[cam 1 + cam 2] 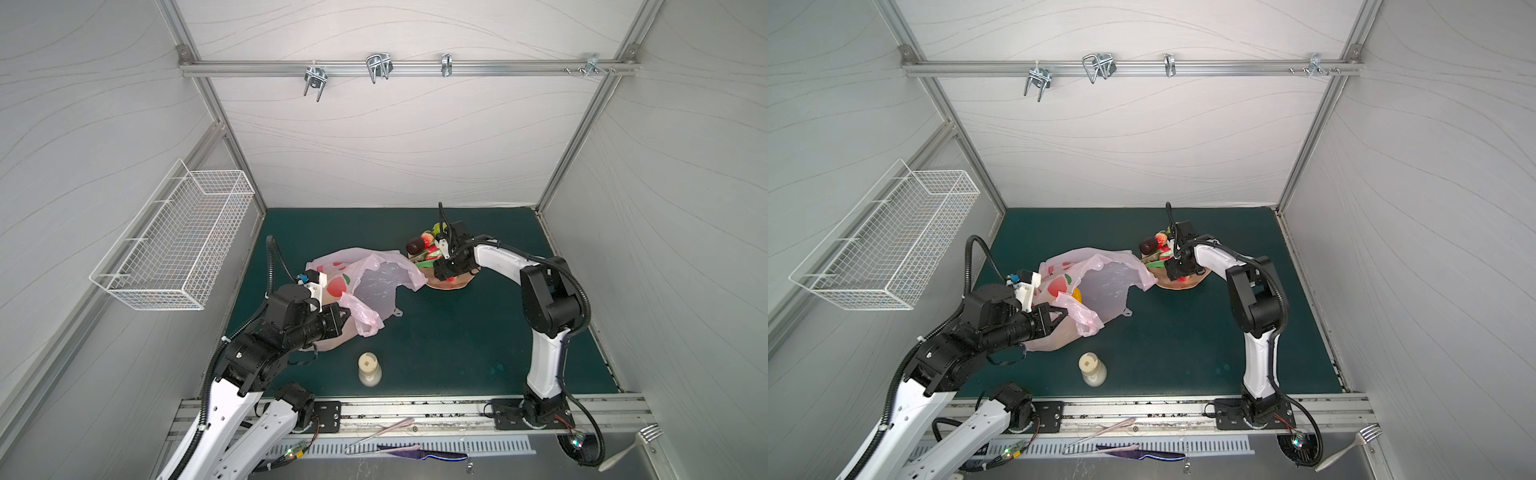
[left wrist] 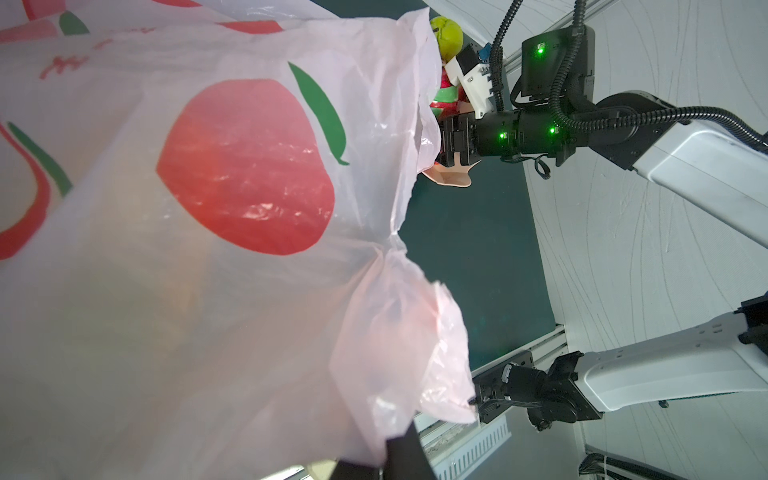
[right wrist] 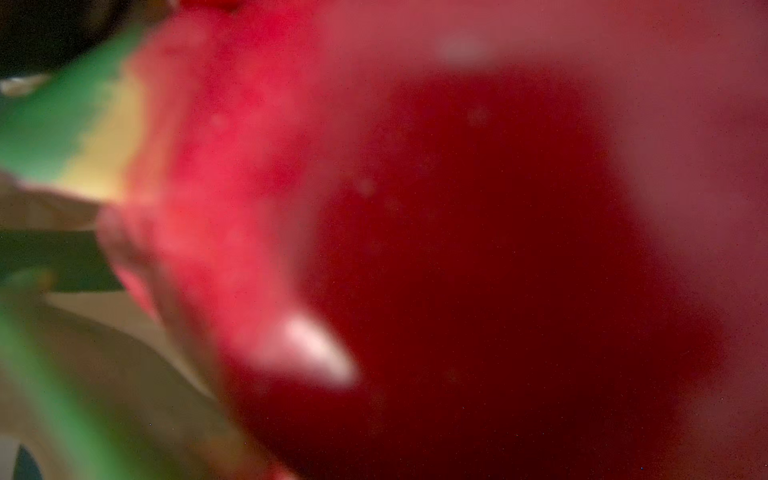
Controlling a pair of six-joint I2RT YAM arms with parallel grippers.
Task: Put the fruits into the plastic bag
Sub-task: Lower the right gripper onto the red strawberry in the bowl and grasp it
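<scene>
1. The right wrist view is a close blur. A red fruit [image 3: 498, 257] fills most of it, with the green and yellow edge of what seems a watermelon slice [image 3: 70, 137] beside it. No claw fingers can be made out there.
2. The right claw [image 1: 437, 266] dips into the peach dish [image 1: 455, 285] among the fruits [image 1: 426, 246]. Its tips are hidden by its own body and the pile, so I cannot tell whether it is wide, narrow or holding anything.
3. The left claw [image 1: 345, 316] is pinched tight on a handle of the plastic bag [image 1: 376, 278], holding that edge up off the desk [image 1: 457, 340]. Pink film covers most of the left wrist view.
4. The bag lies left of centre on the desk with its mouth toward the dish, and its far flap overlaps the dish's rim. In a top view a yellow fruit [image 1: 1076, 295] shows inside it, half hidden by the handle.
5. On the dish a dark plum [image 1: 413, 246] and a green pear [image 1: 438, 228] are clear; the arm covers part of the rest.
6. A cream bottle [image 1: 369, 368] stands upright on the desk, just in front of the bag. A white wire basket [image 1: 178, 245] hangs on the left wall, and a fork [image 1: 636, 446] lies on the front ledge.
</scene>
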